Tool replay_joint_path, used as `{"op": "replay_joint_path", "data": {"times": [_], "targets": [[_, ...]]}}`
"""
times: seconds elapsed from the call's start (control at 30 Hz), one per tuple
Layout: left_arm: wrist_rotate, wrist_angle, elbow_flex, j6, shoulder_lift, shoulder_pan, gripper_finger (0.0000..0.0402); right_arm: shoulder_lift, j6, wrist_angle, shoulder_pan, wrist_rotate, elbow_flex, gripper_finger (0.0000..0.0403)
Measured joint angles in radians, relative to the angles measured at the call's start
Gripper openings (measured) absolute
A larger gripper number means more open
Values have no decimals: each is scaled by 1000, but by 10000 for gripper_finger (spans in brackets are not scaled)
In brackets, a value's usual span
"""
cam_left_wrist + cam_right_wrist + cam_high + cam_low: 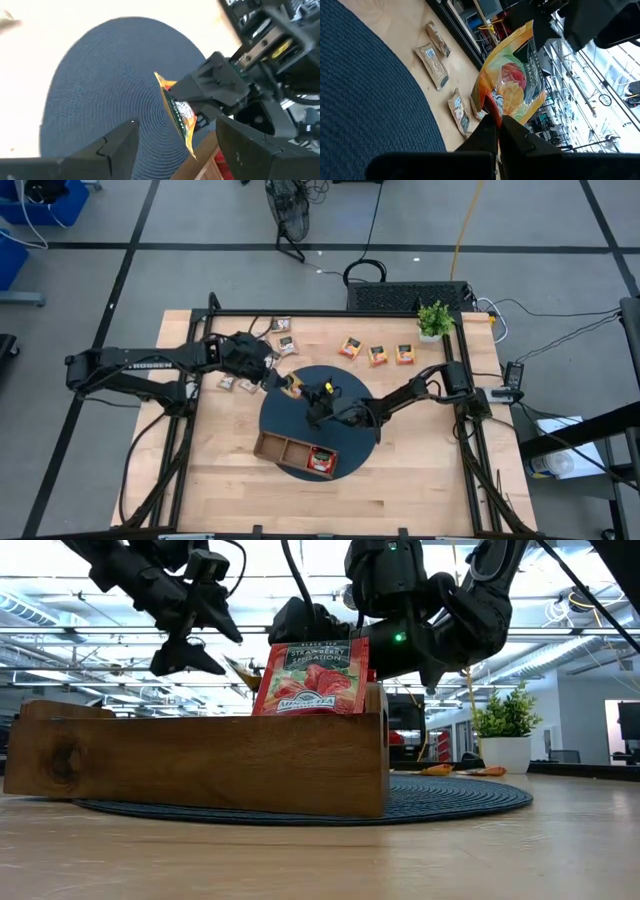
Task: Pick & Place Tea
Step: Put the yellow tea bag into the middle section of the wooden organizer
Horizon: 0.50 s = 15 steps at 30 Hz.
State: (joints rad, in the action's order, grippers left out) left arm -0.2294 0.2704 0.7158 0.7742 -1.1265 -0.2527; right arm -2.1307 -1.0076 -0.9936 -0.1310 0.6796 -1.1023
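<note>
Light wooden bench [400,480] with a round dark blue mat [300,395] at its centre. A wooden tray [290,452] lies on the mat's near edge, a red tea sachet [312,678] standing in its right end compartment. The right gripper [497,120] is above the mat, clamped on the corner of an orange sachet [512,82]. The left gripper [175,145] is just beside that sachet, fingers apart, not touching it. Brown sachets [284,335] lie near the far left edge, three more orange sachets [378,354] near the far right by the potted plant [435,318].
</note>
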Motion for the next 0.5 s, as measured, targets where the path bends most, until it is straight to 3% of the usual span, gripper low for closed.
{"op": "replay_joint_path", "data": {"times": [0.27, 0.5], "targets": [[-19, -113, -2, 10, -116, 40, 262, 0, 0, -4, 1, 0, 0, 0], [-95, -123, -2, -13, -110, 2, 245, 0, 1, -3, 1, 1, 0, 0]]}}
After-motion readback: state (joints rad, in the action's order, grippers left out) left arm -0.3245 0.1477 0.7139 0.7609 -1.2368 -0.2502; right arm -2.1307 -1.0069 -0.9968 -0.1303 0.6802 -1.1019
